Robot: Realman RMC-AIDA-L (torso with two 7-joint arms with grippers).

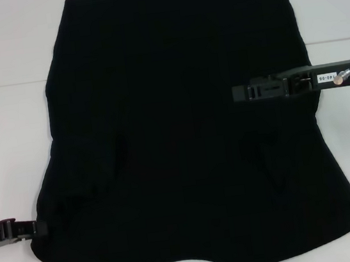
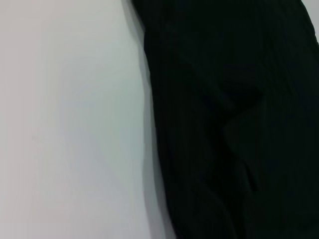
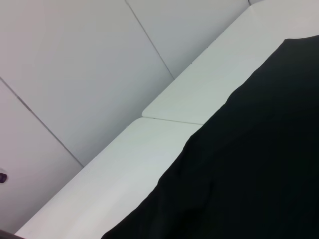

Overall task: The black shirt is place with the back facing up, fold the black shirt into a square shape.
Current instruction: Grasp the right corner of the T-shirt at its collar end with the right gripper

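**Soft shirt, grip at the edges**

The shirt (image 1: 183, 143) lies flat over most of the tabletop (image 1: 7, 127), collar nearest me. It looks light, limp and likely to sag — I'd pinch hem or side edges. The right tool (image 1: 238, 92) hovers over the shirt's right half; the left tool (image 1: 42, 228) sits at its left edge. I cannot tell either tool's opening.
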